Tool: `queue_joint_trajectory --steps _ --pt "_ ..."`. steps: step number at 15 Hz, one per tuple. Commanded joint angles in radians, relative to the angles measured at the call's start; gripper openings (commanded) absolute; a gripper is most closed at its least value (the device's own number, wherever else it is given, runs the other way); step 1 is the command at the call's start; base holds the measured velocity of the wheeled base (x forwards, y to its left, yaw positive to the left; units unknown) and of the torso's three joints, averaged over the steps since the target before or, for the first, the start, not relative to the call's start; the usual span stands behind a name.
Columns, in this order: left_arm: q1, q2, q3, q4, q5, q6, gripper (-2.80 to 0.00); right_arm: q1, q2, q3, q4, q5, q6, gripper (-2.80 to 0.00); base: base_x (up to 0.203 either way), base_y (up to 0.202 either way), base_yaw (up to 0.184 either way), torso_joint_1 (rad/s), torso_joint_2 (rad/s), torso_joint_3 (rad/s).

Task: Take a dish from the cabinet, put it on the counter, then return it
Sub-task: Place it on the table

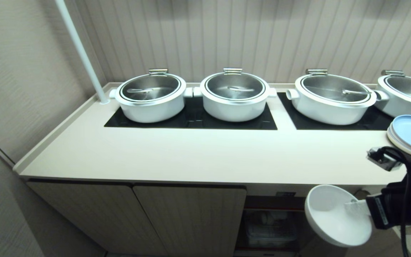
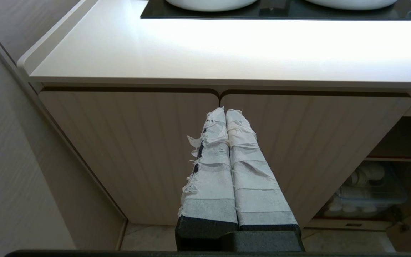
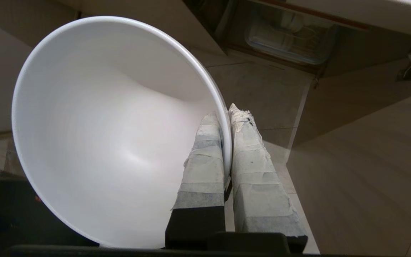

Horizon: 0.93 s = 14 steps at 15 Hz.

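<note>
Head view: counter [image 1: 198,153] runs left to right, cream top with raised rim, black cooktop panels [image 1: 191,119] at the far side carrying four white steel-lidded pots [image 1: 151,95]. Cabinet [image 1: 191,217] sits under it, two ribbed doors closed on the left, open compartment on the right with a clear container [image 1: 269,228] of white items on the shelf. White pole [image 1: 80,50] stands at the far left corner of the counter. Stack of plates [image 1: 407,134], blue one on top, at the right edge of the counter. Right gripper [image 1: 355,206] is low at the near right, in front of the open compartment and below counter level, clamped on the dish [image 1: 334,217]: right wrist view shows one taped finger inside the rim, the other outside, dish [image 3: 112,135] tilted on its side, off any surface. Left gripper [image 2: 226,114] hangs in front of the closed doors, taped fingers pressed together, empty.
</note>
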Motion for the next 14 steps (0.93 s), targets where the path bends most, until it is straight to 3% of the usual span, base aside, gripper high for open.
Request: queue_joint_trajectory --steps 1,14 --pt "0.000 0.000 0.000 0.000 0.000 -0.001 -2.80 0.001 0.095 -0.068 0.002 -0.010 0.027 -2.80 0.000 0.000 0.000 0.000 0.00 0.000" --pt "0.000 0.000 -0.001 0.000 0.000 -0.001 -2.80 0.001 0.439 -0.448 0.043 -0.112 0.224 -2.80 0.000 0.000 0.000 0.002 0.00 -0.001"
